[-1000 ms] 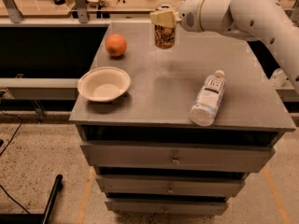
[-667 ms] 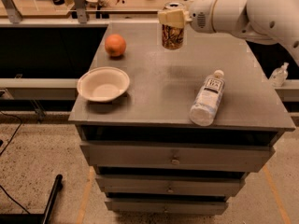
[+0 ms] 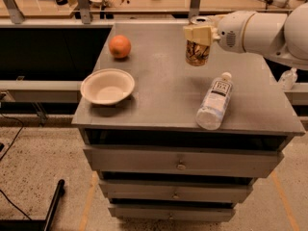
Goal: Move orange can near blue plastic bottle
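Observation:
The orange can (image 3: 197, 52) is upright, with a silver top and dark lettering. My gripper (image 3: 197, 33) is shut on its upper part and holds it over the back right of the grey cabinet top (image 3: 163, 88). The blue plastic bottle (image 3: 214, 101) lies on its side at the front right, white cap pointing back toward the can. The can is just behind and left of the bottle's cap. The can does not touch the top.
A round orange fruit (image 3: 120, 46) sits at the back left. A white bowl (image 3: 107, 86) sits at the front left. My white arm (image 3: 262, 30) reaches in from the right. Drawers (image 3: 180, 163) lie below the top. A shelf with clutter is behind.
My gripper has carried the can to the right and lower, closer to the bottle's cap.

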### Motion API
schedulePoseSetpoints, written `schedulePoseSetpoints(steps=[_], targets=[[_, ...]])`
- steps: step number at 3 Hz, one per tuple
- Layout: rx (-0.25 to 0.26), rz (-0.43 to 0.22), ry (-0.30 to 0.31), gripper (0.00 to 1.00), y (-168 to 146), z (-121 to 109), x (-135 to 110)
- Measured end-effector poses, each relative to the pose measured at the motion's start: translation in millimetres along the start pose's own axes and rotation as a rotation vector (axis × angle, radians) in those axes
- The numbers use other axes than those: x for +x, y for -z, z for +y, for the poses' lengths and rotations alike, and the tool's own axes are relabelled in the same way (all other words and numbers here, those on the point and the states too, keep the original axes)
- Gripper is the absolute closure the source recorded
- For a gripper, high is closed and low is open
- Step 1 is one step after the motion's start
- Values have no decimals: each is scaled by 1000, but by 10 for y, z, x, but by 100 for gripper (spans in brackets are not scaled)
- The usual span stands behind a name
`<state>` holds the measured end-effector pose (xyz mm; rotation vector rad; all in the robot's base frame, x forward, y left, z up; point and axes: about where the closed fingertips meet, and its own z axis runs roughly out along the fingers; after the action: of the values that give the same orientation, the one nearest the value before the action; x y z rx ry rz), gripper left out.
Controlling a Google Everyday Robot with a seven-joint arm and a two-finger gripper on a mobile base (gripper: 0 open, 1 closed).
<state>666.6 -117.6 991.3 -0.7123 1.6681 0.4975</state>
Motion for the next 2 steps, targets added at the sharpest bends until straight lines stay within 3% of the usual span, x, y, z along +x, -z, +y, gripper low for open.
schedulePoseSetpoints(steps=[1, 2], targets=[[-18, -42, 12, 97, 142, 76, 258], [-58, -59, 34, 75, 200, 178, 421]])
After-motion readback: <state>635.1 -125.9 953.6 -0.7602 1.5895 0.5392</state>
